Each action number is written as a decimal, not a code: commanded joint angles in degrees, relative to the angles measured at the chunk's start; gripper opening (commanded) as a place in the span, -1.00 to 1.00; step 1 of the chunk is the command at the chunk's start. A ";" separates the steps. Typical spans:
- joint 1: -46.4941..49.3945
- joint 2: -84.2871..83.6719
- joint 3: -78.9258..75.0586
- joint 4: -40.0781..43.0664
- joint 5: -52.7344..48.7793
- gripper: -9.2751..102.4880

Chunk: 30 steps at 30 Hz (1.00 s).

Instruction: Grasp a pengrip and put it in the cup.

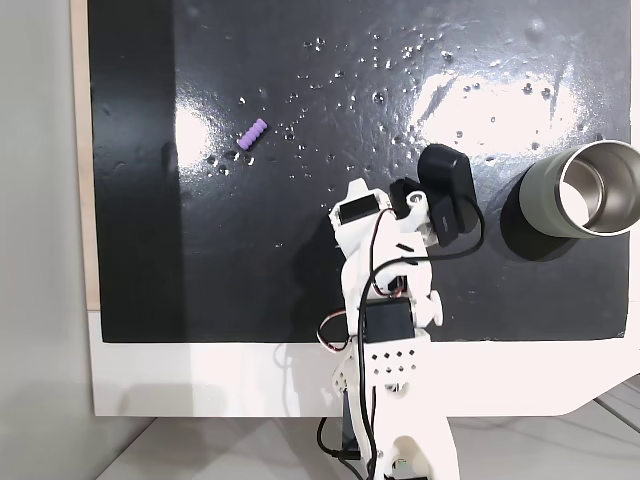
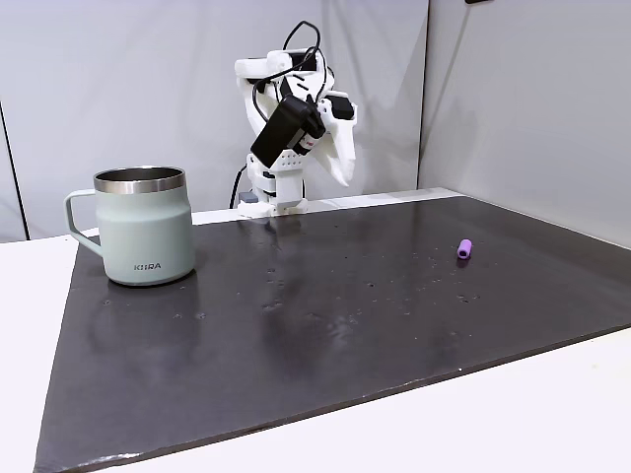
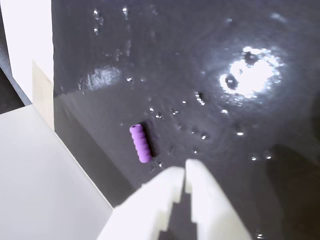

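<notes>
approach step: fingers [image 3: 184, 172] seemingly together, short of the pengrip [image 3: 140, 143], well apart from the cup [image 1: 585, 188]; next, spread and descend.

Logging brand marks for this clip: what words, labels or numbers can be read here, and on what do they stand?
"KIIRA", as best it reads, small and pale: on the lower outer wall of the cup, in a fixed view.
No lettering shows on the pengrip, the black mat or the arm.

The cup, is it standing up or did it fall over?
Standing up. The cup sits flat on the black mat, its open mouth facing up; from above, its round rim shows.
</notes>
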State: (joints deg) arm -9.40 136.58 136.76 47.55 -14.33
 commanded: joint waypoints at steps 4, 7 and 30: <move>-2.11 -16.17 -24.35 6.42 0.70 -0.79; -4.04 -25.22 -34.98 12.39 0.70 -0.66; -16.26 -67.50 -85.87 37.27 3.87 -0.40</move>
State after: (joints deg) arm -25.31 69.52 56.43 83.76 -9.58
